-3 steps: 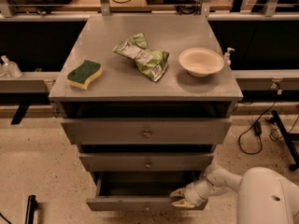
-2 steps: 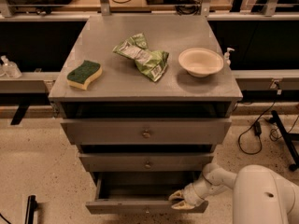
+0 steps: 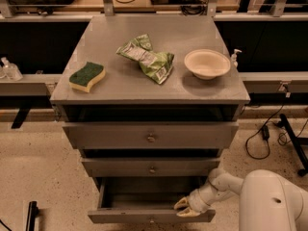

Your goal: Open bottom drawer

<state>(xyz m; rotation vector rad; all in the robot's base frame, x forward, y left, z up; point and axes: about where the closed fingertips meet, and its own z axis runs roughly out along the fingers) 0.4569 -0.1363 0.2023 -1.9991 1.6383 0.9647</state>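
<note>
The bottom drawer [image 3: 120, 215] is the lowest of three grey drawers in the metal cabinet and it stands pulled out, its dark inside showing. A small round knob [image 3: 151, 220] sits at the middle of its front near the frame's lower edge. My gripper [image 3: 185, 207] reaches in from the lower right on a white arm [image 3: 226, 184], and its yellowish fingertips [image 3: 182, 204] rest over the right part of the drawer's top front edge. The middle drawer [image 3: 152, 167] and top drawer [image 3: 151, 136] are above it.
On the cabinet top [image 3: 110, 88] lie a green-and-yellow sponge [image 3: 86, 76], a crumpled green snack bag [image 3: 147, 57] and a white bowl [image 3: 207, 63]. The robot's white body [image 3: 274, 201] fills the lower right. Cables [image 3: 264, 131] trail on the speckled floor at right.
The bottom drawer has come out slightly further toward the camera. The gripper has shifted a little left and down along with its front edge.
</note>
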